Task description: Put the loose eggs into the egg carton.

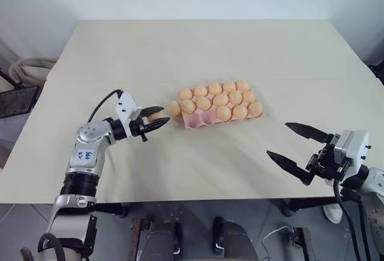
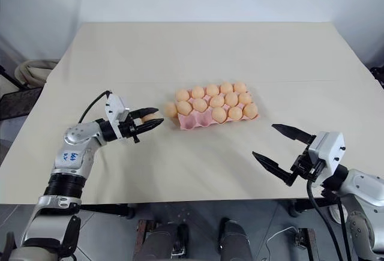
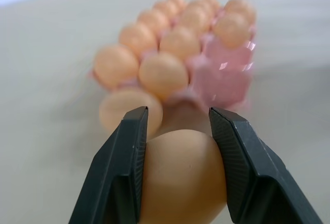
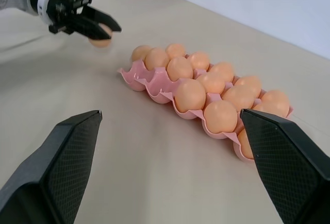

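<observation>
My left gripper (image 1: 162,116) is shut on one loose egg (image 1: 153,116), a pale orange oval held level just above the table, a little left of the egg carton (image 1: 196,121). The same egg (image 3: 183,177) sits between the two black fingers in the left wrist view. The pink carton holds eggs in most cups; two front cups (image 3: 227,74) at its left end stand empty. Another loose egg (image 1: 174,108) lies on the table against the carton's left end. My right gripper (image 1: 278,138) hangs open and empty to the right of the carton, nearer the table's front edge.
The beige table (image 1: 198,51) stretches wide behind and around the carton, with a faint seam running across it. Off its left edge stand a pale round chair or basket (image 1: 30,69) and a dark object (image 1: 15,100).
</observation>
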### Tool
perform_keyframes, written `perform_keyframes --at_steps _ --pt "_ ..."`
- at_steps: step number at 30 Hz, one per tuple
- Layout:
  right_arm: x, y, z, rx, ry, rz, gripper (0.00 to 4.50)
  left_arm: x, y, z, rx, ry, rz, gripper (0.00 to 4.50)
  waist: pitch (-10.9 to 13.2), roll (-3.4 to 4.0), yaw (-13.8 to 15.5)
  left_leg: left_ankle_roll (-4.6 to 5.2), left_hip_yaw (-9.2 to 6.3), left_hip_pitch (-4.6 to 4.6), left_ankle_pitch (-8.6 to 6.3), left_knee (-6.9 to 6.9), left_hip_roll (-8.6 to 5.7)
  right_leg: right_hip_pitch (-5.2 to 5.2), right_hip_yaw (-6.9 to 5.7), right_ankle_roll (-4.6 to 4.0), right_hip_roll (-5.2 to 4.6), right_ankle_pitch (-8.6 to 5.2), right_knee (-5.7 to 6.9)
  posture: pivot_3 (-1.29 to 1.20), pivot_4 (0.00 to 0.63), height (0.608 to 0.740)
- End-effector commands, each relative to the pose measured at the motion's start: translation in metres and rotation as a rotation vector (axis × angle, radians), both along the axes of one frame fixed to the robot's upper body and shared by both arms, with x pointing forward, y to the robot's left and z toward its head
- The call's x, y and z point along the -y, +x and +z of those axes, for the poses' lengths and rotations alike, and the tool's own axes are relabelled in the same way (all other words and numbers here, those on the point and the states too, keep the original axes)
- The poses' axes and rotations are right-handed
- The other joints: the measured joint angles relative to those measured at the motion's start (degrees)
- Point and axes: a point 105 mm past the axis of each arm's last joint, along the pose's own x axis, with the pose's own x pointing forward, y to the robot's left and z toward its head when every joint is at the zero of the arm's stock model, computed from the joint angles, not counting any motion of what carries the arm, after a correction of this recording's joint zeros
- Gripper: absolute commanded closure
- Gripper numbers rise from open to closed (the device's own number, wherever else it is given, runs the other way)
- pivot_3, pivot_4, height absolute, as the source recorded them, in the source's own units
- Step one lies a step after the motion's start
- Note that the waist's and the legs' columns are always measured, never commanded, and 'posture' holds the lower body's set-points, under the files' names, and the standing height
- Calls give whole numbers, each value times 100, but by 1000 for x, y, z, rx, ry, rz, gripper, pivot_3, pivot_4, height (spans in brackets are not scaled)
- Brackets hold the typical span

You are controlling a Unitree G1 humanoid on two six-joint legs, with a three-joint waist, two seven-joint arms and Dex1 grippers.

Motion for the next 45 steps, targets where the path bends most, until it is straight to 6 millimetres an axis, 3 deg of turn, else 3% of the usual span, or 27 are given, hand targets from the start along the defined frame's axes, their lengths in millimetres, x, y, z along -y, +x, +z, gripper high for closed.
perform_keyframes --at_steps 1,9,16,20,22,24,26,30,34,37,43,45 --pt "2 -1 8 31 0 -2 0 25 -3 25 51 -45 -94 2721 0 0 -7 1 0 -1 0 0 -1 1 -2 2 1 1 -1 0 150 740" --pt "2 -3 9 44 -3 -23 0 97 16 16 13 -43 -219 2721 1 -4 1 23 12 -2 8 13 -6 5 -34 18 40 10 -2 0 150 740" --pt "2 -10 8 51 1 -57 0 124 25 3 -12 -13 -249 2721 1 -4 -20 39 15 -3 12 11 3 2 -30 19 28 14 -9 0 150 740" --pt "1 -13 7 49 10 -67 0 127 29 2 -13 -22 -231 1648 1 -5 -16 40 15 -4 12 10 4 1 -30 18 29 15 -12 0 150 740" --pt "0 -14 6 48 15 -67 0 126 31 14 50 -49 -215 1030 2 -6 -12 41 16 -5 10 13 3 1 -30 18 25 15 -12 0 150 740" --pt "0 -12 6 46 18 -62 0 120 33 31 127 -83 -194 474 2 -7 -12 46 15 -5 -11 13 1 1 -30 19 14 16 -12 0 150 740" --pt "0 -12 5 44 19 -56 0 114 34 38 151 -105 -183 474 2 -7 -13 46 15 -5 -13 13 0 1 -31 19 11 16 -11 0 150 740" --pt "-2 -5 2 34 20 -18 0 72 33 56 214 -117 -127 474 2 -6 -67 40 18 -3 -7 11 2 0 -28 19 17 16 -9 0 150 740" --pt "-5 3 1 34 22 24 0 17 20 49 203 -87 -37 16 1 -4 -162 38 20 5 12 7 10 0 -22 18 26 16 5 0 150 740" --pt "-7 9 -1 31 24 55 0 -24 6 36 180 -51 60 16 1 -4 -173 37 19 4 13 7 12 0 -20 17 28 16 15 0 150 740" --pt "-11 17 -4 29 18 102 0 -71 -29 5 114 0 185 16 1 -4 -137 15 3 0 -3 7 -5 0 -2 17 -14 16 -4 0 150 740" --pt "-11 18 -4 29 12 113 0 -77 -39 -3 81 10 200 16 1 -4 -139 15 4 0 -4 6 -8 1 -4 17 -24 16 -6 0 150 740"
